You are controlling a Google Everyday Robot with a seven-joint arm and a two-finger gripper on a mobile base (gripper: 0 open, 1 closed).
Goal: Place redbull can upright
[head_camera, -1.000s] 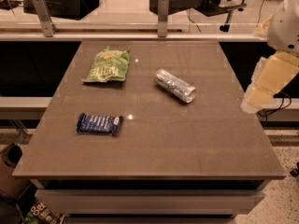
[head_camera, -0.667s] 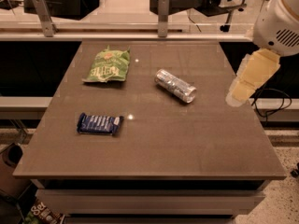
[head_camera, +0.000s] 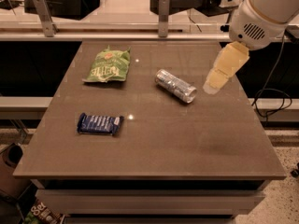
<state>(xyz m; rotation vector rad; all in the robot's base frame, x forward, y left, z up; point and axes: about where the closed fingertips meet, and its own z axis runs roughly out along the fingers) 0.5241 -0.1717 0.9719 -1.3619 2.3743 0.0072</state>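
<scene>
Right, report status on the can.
Gripper hanging just right of can, not touching. Can lying on its side, not upright. Bag and bar off to the left, not in the way.

Pale yellow tool (head_camera: 211,86) at upper right, beneath a rounded white vented housing (head_camera: 256,28).

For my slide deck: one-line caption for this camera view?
Claw hovers just right of the redbull can, which lies on its side on the table.
</scene>
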